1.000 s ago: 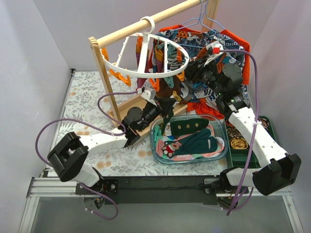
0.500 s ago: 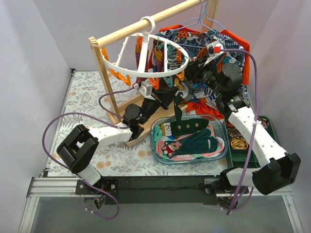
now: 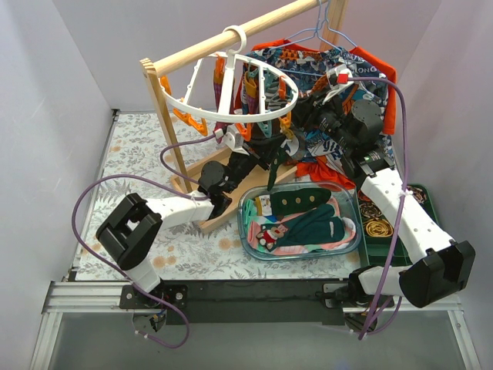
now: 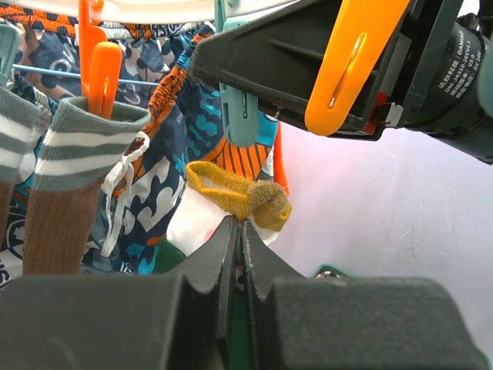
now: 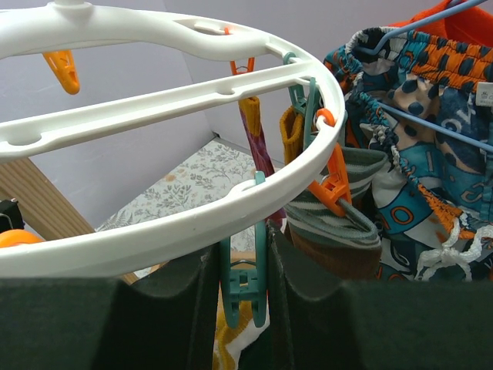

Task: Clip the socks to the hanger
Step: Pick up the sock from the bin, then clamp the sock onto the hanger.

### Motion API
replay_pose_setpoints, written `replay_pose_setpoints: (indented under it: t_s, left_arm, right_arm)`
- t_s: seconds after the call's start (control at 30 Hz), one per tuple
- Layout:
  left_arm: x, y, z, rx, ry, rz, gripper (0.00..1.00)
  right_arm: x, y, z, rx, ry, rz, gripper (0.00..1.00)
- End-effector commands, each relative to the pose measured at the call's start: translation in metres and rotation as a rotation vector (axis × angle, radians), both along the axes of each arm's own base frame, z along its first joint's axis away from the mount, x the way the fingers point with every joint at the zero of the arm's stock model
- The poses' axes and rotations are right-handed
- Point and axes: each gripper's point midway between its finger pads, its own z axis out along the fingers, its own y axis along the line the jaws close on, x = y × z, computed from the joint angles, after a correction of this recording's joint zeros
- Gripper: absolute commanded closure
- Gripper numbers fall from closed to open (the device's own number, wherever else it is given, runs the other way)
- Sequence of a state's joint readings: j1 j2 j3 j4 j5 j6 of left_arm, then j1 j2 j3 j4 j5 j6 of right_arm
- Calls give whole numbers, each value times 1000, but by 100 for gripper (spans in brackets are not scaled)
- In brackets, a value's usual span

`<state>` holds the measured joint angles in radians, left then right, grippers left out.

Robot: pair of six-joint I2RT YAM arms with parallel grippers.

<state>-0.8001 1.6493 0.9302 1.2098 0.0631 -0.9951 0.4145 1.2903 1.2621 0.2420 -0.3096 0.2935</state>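
The white ring hanger hangs from the wooden rail, also in the right wrist view. My left gripper is raised under its near rim, shut on a dark green sock that dangles below it. The sock's yellow end shows just past the fingertips. My right gripper is at the rim, its fingers closed on a teal peg, also seen from the left wrist. More socks lie in the clear tray.
The clear tray sits at front centre, a green tray with metal rings to its right. A grey-striped brown sock hangs from an orange peg. The patterned shirt hangs behind. The wooden frame post stands left.
My left arm has risen from beside the tray up under the hanger, lifting the dark green sock with it. The right gripper has stayed at the rim.
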Motion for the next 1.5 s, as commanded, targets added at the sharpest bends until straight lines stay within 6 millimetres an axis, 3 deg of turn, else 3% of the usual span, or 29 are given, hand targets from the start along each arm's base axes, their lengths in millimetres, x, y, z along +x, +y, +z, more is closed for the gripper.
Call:
replay_pose_setpoints:
  t_s: [0.0, 0.37, 1.27, 1.47]
  left_arm:
    - [0, 4, 27, -49, -53, 4, 100]
    - [4, 5, 40, -67, -69, 7, 100]
    - [14, 3, 17, -19, -9, 25, 100]
    - [19, 8, 23, -45, -2, 44, 100]
  right_arm:
    - [-3, 9, 3, 23, 35, 39, 99]
    - [-3, 11, -1, 18, 42, 50, 99]
    - [-1, 11, 11, 30, 21, 47, 99]
    - [-2, 13, 7, 30, 32, 60, 99]
